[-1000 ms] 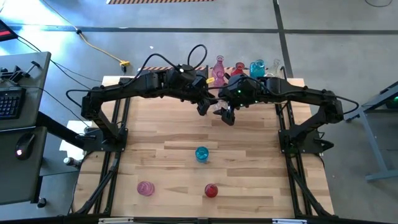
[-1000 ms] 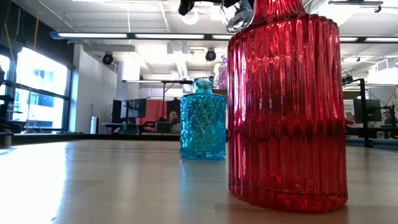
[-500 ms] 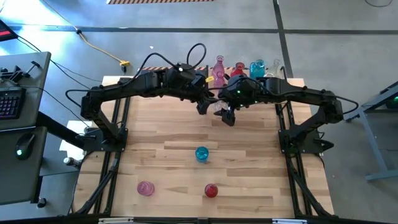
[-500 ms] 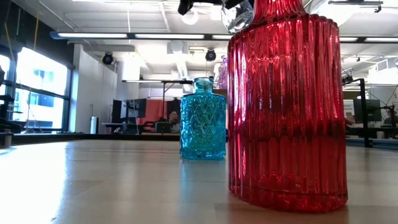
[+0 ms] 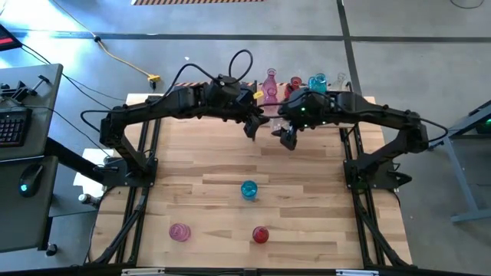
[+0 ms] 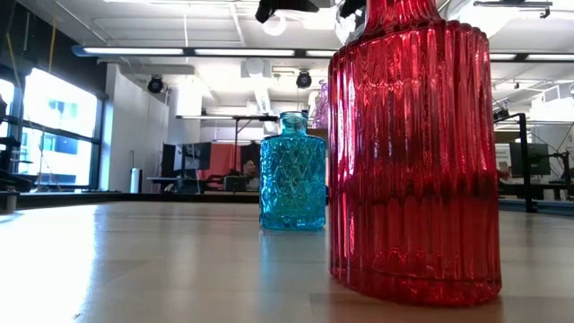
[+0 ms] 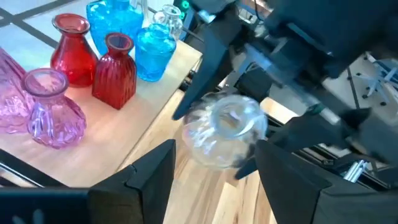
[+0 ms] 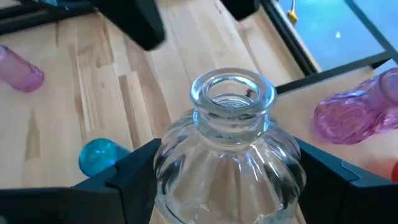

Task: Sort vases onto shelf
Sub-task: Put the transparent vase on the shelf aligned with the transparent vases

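**Clear vase held in air near shelf edge**

Clear vase (image 8: 227, 146) is off the tabletop (image 5: 207, 192), gripped by right hand (image 5: 287, 136) just short of the shelf (image 7: 106, 134). Left hand (image 5: 251, 129) is beside it, fingers apart, not touching. Shelf row is packed w/ pink, red & blue vases. Blue (image 5: 248, 189), pink (image 5: 179, 231), red (image 5: 261, 234) vases stand well apart; wide bare wood btwn them.
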Tool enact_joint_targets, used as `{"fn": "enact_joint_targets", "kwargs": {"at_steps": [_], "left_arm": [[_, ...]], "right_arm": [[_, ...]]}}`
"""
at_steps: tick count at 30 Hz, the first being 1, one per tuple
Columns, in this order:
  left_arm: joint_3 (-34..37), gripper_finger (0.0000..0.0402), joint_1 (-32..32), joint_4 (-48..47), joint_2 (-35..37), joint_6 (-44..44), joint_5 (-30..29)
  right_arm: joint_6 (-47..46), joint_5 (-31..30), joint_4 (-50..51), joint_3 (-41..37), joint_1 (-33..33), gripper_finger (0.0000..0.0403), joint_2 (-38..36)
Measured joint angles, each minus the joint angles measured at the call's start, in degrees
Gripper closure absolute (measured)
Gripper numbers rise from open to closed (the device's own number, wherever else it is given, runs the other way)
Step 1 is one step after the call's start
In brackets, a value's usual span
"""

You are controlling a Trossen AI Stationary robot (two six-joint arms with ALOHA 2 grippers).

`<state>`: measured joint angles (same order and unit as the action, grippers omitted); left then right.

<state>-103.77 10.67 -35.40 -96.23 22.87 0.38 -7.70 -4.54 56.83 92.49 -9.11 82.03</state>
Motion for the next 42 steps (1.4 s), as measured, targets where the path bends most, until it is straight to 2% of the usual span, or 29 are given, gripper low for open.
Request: {"fn": "enact_joint_targets", "kwargs": {"at_steps": [4,10,20,28,37,42], "left_arm": [[0.0,0.0190,0.2,0.8,0.0,0.0,0.0],[0.0,0.0190,0.8,3.3,0.0,-0.7,0.0],[0.0,0.0190,2.5,3.6,-0.1,-2.6,0.0],[0.0,0.0190,4.8,3.2,-0.1,-3.0,0.6],[0.0,0.0190,7.9,3.2,-0.1,-7.2,0.8],[0.0,0.0190,10.2,3.2,-0.1,-8.2,1.6]], "right_arm": [[-0.2,0.0,0.8,0.0,-1.1,0.0130,-2.5],[-0.2,-3.4,1.5,0.0,-2.7,0.0130,-7.1],[-0.3,-14.6,4.3,0.0,-5.9,0.0130,-15.8],[-1.4,-19.6,4.7,0.0,-9.4,0.0130,-22.6],[-4.0,-22.9,5.6,0.0,-11.1,0.0130,-26.3],[-8.5,-29.4,11.3,0.0,-11.2,0.0130,-27.6]]}}
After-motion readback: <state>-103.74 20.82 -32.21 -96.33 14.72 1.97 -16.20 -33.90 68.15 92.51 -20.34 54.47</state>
